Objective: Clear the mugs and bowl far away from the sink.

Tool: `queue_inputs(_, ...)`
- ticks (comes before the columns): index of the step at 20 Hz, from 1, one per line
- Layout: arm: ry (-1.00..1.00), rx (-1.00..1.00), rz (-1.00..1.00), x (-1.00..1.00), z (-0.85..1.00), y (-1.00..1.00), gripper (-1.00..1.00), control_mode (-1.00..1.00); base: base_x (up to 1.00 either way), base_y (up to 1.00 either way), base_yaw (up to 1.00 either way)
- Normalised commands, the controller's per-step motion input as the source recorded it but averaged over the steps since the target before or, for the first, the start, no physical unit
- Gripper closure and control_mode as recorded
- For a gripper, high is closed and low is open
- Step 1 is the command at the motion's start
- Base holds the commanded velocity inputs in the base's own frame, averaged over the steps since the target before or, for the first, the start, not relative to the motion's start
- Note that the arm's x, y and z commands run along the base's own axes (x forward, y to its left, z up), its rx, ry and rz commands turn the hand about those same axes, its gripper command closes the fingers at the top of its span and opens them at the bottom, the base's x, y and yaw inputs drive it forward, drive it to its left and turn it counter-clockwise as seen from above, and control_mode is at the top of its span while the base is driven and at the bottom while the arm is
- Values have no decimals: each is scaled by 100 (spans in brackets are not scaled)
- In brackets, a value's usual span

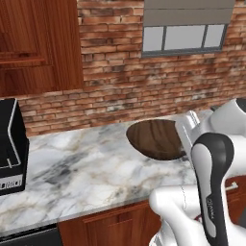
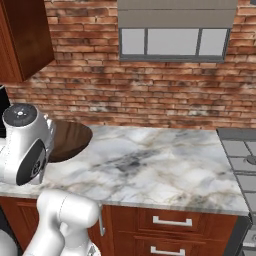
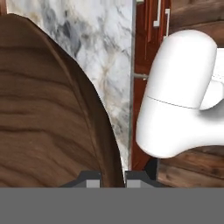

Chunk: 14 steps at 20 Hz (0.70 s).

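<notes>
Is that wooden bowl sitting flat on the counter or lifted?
Tilted, apparently lifted: the wooden bowl leans above the marble counter, its rim between the fingers.

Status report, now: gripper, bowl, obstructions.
Gripper shut on the bowl, pinching its rim. Bowl over the marble counter, tilted; lifted or resting, cannot tell. Counter around it bare; black appliance far off at one end.

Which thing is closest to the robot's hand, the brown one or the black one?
The round brown wooden bowl. Its rim sits between the gripper's fingertips; the black machine stands far away across the counter.
</notes>
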Motion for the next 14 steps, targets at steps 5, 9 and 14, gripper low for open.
queue_inputs(5, -5, 0, 5, 52, -28, -1, 100, -100, 0, 0, 0)
queue_inputs(9, -1, 0, 11, 68, -28, -1, 100, -100, 0, 0, 0)
queue_inputs(14, 0, 0, 9, 41, -42, -11, 100, -100, 0, 0, 0)
